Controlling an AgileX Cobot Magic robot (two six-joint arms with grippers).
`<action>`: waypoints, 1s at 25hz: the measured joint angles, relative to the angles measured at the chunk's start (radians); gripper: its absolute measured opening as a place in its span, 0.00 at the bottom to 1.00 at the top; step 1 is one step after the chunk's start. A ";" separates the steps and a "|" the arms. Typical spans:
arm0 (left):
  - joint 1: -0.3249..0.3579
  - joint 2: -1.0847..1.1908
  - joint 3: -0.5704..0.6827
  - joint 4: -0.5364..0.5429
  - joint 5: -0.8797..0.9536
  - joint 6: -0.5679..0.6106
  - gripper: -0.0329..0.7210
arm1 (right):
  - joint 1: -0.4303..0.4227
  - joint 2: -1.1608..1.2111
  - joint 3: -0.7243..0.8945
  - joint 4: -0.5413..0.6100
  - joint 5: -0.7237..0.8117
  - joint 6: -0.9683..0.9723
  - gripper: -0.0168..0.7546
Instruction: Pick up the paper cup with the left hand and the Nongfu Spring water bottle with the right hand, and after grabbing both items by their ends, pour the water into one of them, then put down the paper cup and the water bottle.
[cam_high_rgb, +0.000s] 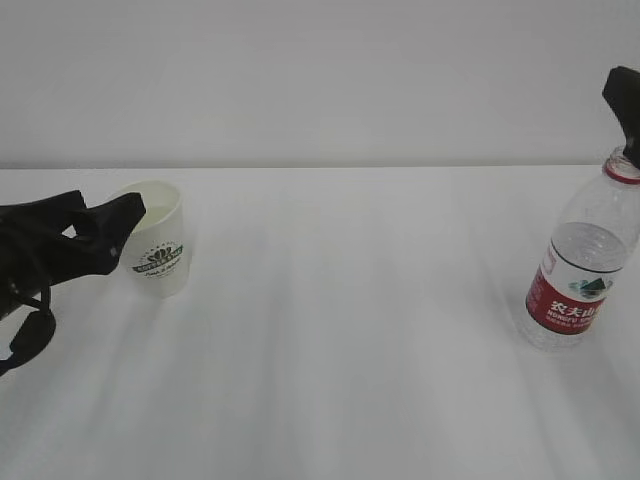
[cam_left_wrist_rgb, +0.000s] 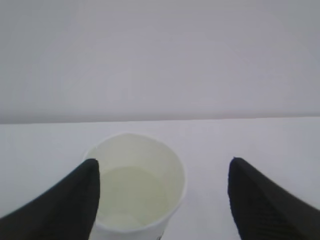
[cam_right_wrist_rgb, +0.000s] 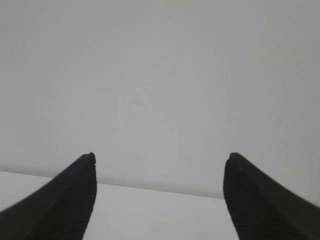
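The paper cup (cam_high_rgb: 158, 238) stands upright at the counter's (cam_high_rgb: 340, 330) left, the Nongfu Spring water bottle (cam_high_rgb: 583, 262) far to the right, well apart. The left hand (cam_high_rgb: 118, 228) sits at the cup's left rim; the right hand (cam_high_rgb: 625, 105) hangs just above the bottle's neck.

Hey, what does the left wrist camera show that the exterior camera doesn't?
Only the left wrist view shows the left claw open, one finger overlapping the cup's rim and the other standing clear of it.

Only the exterior view shows the cup's green logo, the water bottle standing uncapped at far right, and the right claw above its mouth.

Both show the cup upright on the white table.
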 joint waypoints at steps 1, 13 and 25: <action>0.000 -0.016 0.000 0.013 0.000 0.000 0.82 | 0.000 0.000 -0.012 0.000 0.000 0.000 0.79; 0.000 -0.171 0.002 0.028 0.000 0.000 0.81 | 0.000 0.000 -0.143 0.000 0.127 0.000 0.79; 0.000 -0.448 0.005 -0.018 0.218 0.000 0.81 | 0.000 -0.130 -0.160 0.000 0.205 -0.002 0.79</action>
